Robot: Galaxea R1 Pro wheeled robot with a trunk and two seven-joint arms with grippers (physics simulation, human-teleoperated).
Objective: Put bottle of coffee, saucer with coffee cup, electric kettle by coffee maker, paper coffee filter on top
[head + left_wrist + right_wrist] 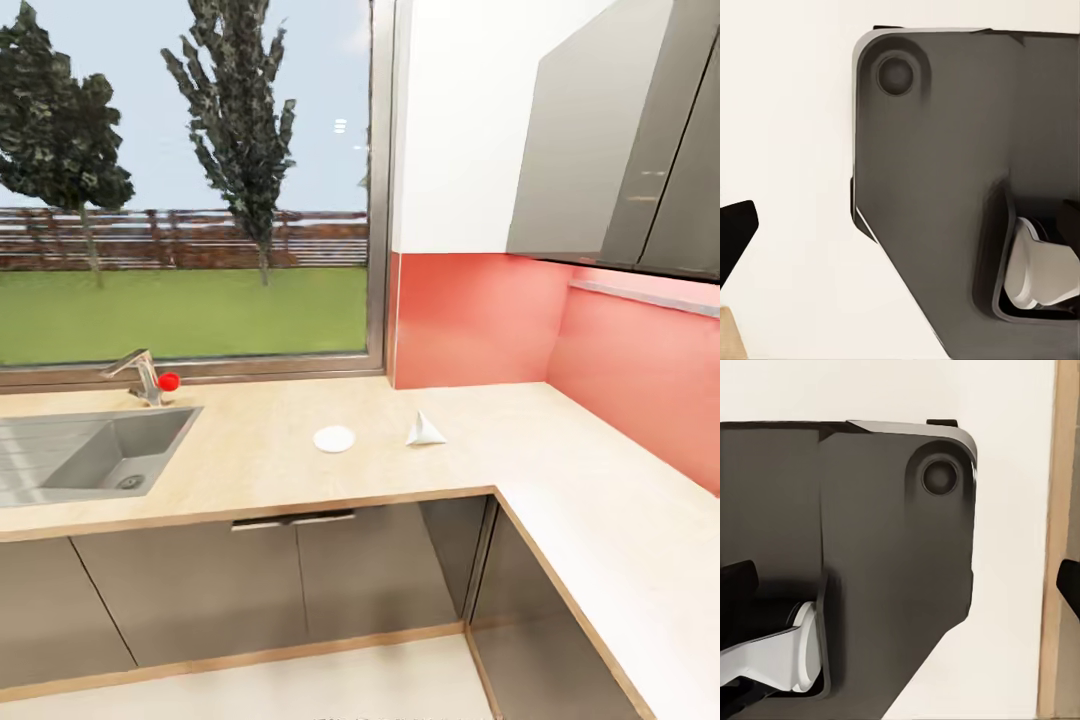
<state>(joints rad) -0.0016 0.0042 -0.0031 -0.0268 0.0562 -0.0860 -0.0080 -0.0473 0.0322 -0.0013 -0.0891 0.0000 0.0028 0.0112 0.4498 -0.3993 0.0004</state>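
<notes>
The light wood kitchen countertop (250,470) runs under the window and turns a corner at the right. On it lies the flat white saucer (334,439), and a little to its right, apart from it, the paper coffee filter (424,430) rests as a small white cone. The coffee maker, bottle of coffee, coffee cup and electric kettle are out of view. In the left wrist view my left gripper (900,225) has its black fingertips (736,231) spread to the frame edges, over my dark base and pale floor. My right gripper (900,581) is spread the same way, holding nothing.
A steel sink (40,470) with a tap and red knob (168,381) sits at the counter's left. Grey wall cabinets (620,140) hang at the upper right over a thin grey ledge (650,298) on the red wall. Dark cabinet fronts (260,580) stand below the counter.
</notes>
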